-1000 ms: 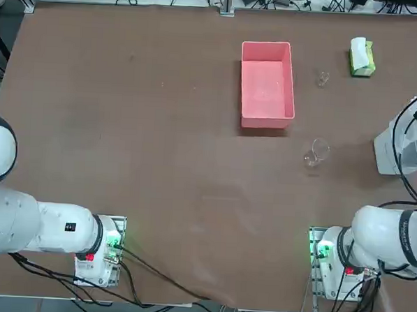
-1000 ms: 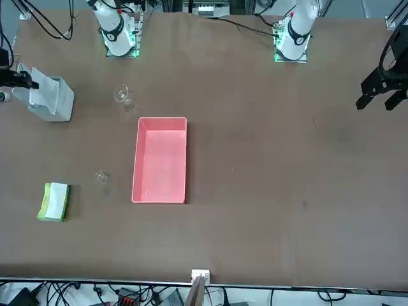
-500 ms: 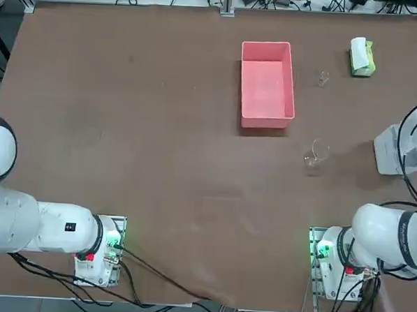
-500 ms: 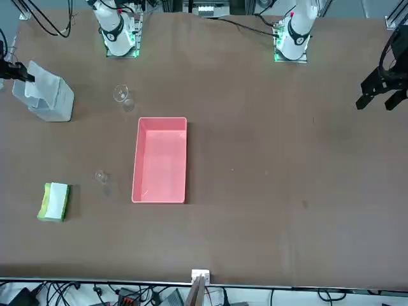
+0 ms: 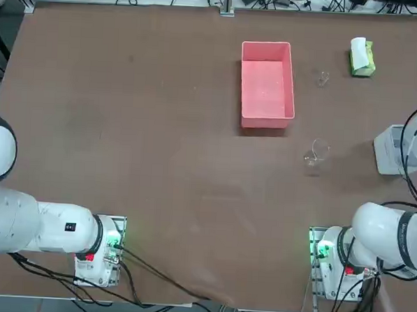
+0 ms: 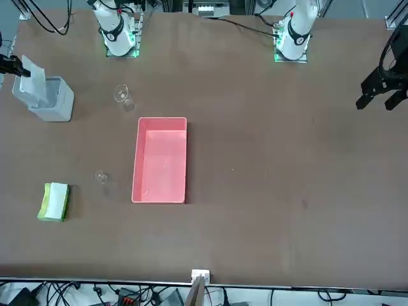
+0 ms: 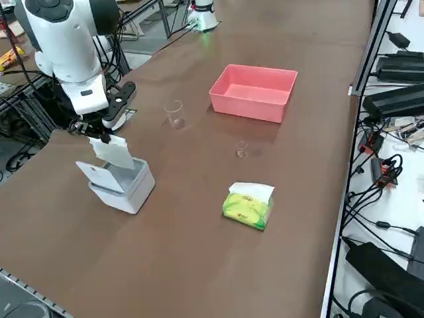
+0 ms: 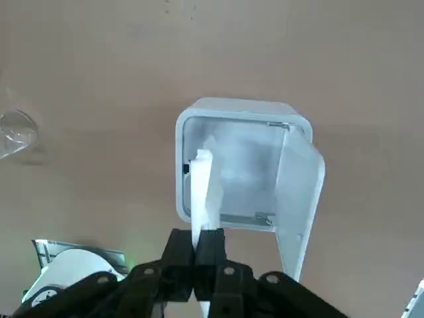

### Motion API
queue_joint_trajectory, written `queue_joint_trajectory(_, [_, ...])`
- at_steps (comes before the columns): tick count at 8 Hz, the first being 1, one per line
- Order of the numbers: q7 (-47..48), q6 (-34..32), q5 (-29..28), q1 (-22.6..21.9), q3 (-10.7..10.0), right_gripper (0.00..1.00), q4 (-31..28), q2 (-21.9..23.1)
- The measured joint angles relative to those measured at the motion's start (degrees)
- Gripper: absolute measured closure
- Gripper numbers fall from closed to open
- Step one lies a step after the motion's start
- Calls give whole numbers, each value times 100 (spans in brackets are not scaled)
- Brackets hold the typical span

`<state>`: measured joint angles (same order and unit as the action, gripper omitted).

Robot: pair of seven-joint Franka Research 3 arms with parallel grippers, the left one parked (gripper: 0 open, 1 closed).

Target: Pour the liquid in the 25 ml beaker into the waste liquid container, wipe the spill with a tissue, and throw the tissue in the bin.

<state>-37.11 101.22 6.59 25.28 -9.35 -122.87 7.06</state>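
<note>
My right gripper [image 7: 91,132] hovers just above the bin [image 7: 126,189], shut on the tissue [image 7: 114,152], which hangs down toward the bin's open mouth. In the right wrist view the fingertips [image 8: 211,244] pinch the tissue [image 8: 201,192] over the open bin [image 8: 246,109]. The front view shows the tissue [image 6: 33,80] over the bin [image 6: 54,105] at the table's edge. The 25 ml beaker [image 5: 323,79] stands upright between the waste liquid container [image 5: 266,121] and the tissue pack. Only the bin [image 5: 386,150] shows in the top view, not the gripper.
A larger glass beaker [image 5: 315,154] stands between the bin and the pink tray. A green tissue pack [image 5: 361,57] lies at the far right corner. The bin's lid [image 8: 298,199] hangs open to one side. Cables run along the table's right edge.
My gripper with the tissue has shifted outward toward the table's right edge, leaving the top view. The tissue still hangs over the bin. Nothing else moved.
</note>
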Motion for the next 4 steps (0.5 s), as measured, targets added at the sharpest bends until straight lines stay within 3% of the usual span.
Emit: queue_joint_trajectory(4, [-1,49,4,2,5,96,-63,-80])
